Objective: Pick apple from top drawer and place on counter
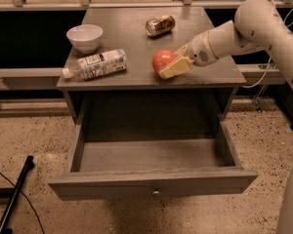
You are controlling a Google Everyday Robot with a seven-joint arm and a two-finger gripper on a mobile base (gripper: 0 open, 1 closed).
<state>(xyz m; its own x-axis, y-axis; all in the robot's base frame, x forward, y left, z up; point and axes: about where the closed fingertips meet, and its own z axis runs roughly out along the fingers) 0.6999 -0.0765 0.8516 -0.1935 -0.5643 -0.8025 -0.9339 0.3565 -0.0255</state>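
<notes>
The red-orange apple (161, 60) rests on the right middle of the grey counter (132, 35). My gripper (170, 66) reaches in from the right on a white arm, and its pale yellow fingers (174, 69) are at the apple's right and front side. The top drawer (151, 184) is pulled fully open below the counter, and the part of its inside that shows holds nothing. Its small metal knob (156, 192) is at the middle of the front.
A white bowl (85, 37) stands at the counter's back left. A clear plastic bottle (96, 63) lies on its side at the front left. A brown and gold can (160, 25) lies at the back. A black pole (12, 193) lies on the speckled floor at left.
</notes>
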